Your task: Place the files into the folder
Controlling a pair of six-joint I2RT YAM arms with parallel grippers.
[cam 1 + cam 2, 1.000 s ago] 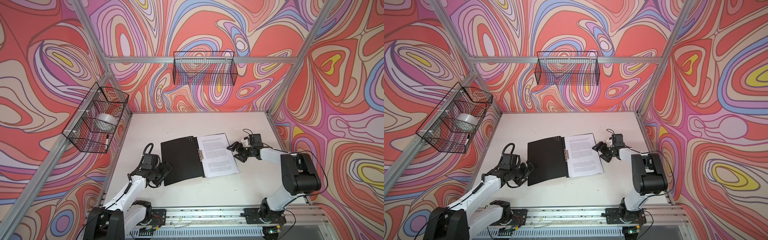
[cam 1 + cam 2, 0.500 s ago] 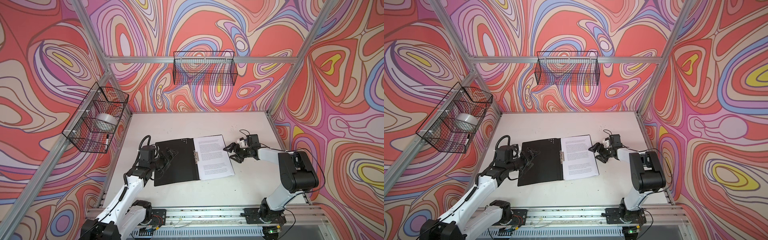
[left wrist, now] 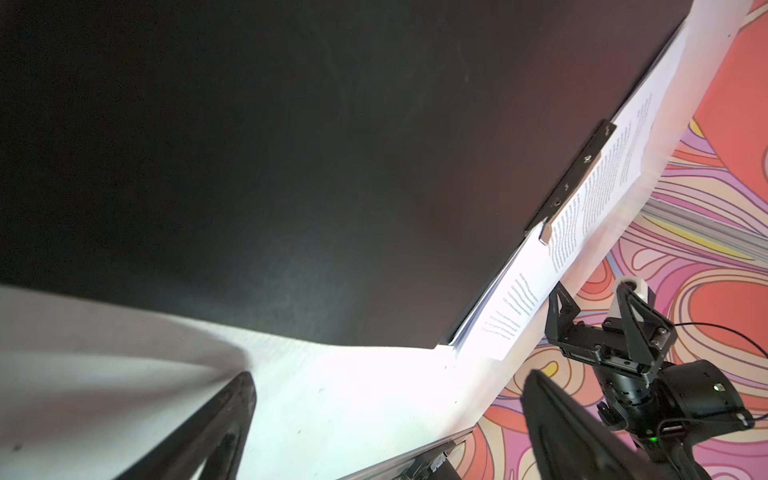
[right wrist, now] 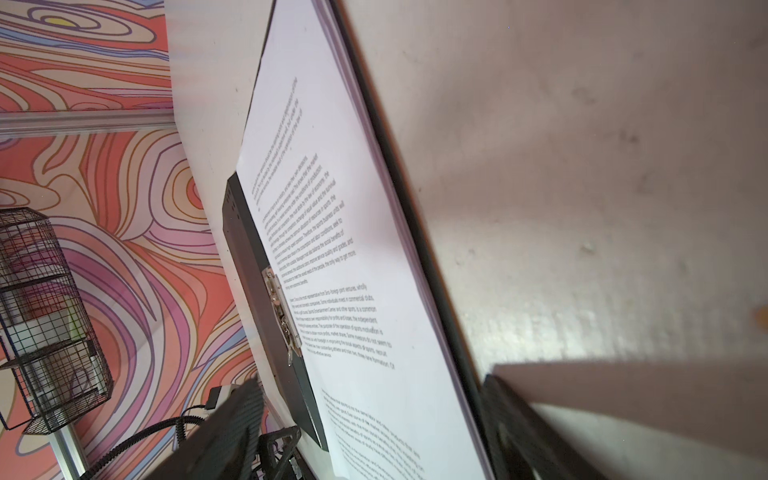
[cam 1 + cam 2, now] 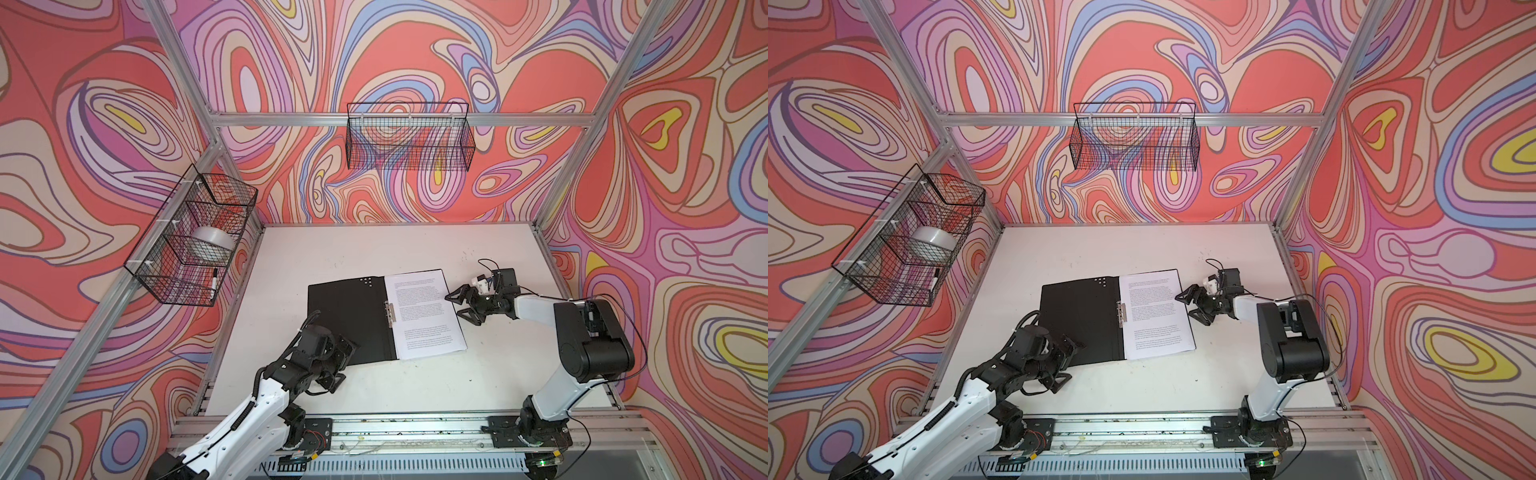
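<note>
Both top views show left hand point(image 5: 342, 363) and right hand point(image 5: 459, 307) wide; only right wrist view makes the files point(image 4: 332, 232) legible.

Folder point(image 5: 347, 320) lies spread flat at centre of table point(image 5: 374, 249). Files point(image 5: 424, 316) lie on folder's right half. Clip point(image 5: 389, 313) sits at spine, between bare left half and files. Left gripper point(image 5: 344, 363) at folder's near-left corner. Right gripper point(image 5: 460, 309) just right of files' right edge, toward its far end. Left-wall basket point(image 5: 191, 237) hangs left of table, roll point(image 5: 210, 245) in it. Far-wall basket point(image 5: 409, 141) hangs behind table, above its far edge.
</note>
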